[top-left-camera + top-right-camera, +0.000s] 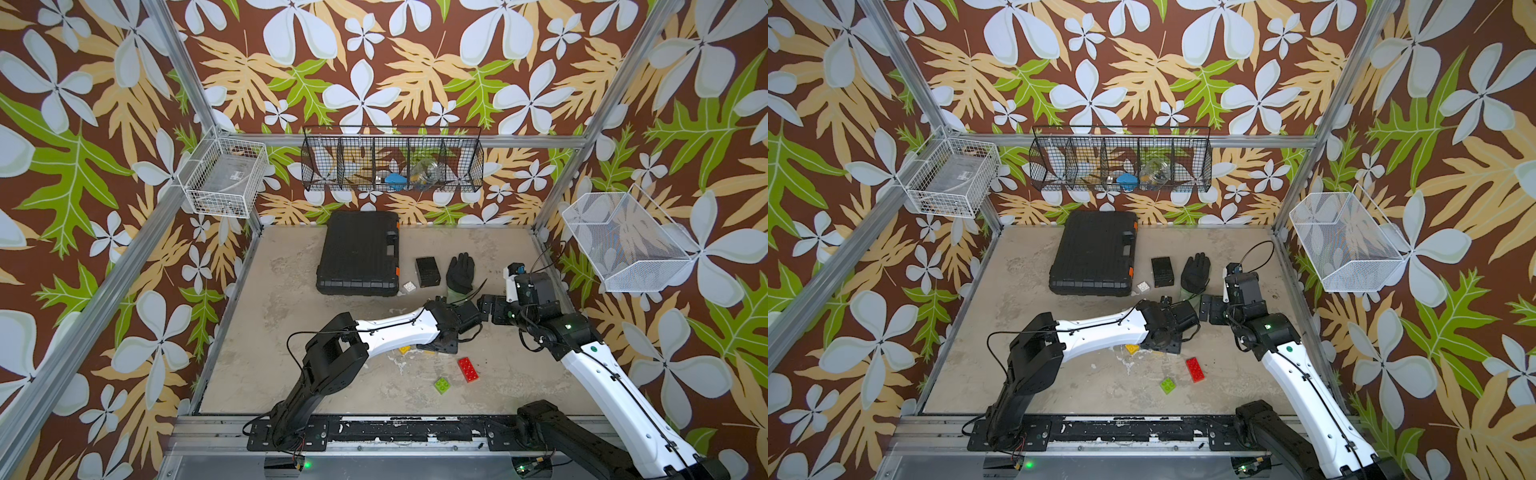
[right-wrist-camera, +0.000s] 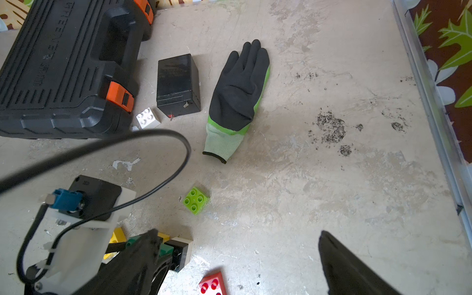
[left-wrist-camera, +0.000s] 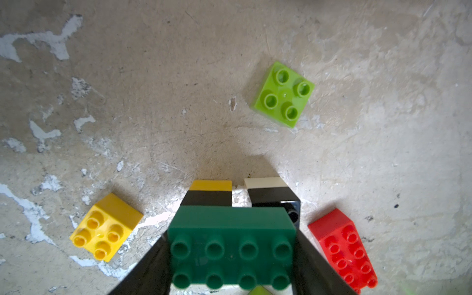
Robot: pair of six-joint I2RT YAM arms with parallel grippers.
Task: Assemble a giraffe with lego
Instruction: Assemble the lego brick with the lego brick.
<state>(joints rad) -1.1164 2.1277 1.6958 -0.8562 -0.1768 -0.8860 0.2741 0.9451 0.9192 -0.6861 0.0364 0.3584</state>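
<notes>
Giraffe body [image 3: 229, 219]: glossy dark green, eight studs up, seated on yellow-black leg [image 3: 209, 194] and white-black leg [image 3: 270, 191], standing on table [image 3: 178, 102].
Left gripper [image 3: 232, 258]: half-spread, clamping body's short ends.
Right gripper [image 2: 238, 233]: fully spread, empty.
Lime brick [image 3: 283, 94]: square, studs up, apart from body; fetch it with your free right arm.

Arms: white link shells [image 1: 395, 332], black joints [image 1: 332, 357], black cables [image 2: 163, 131].
</notes>
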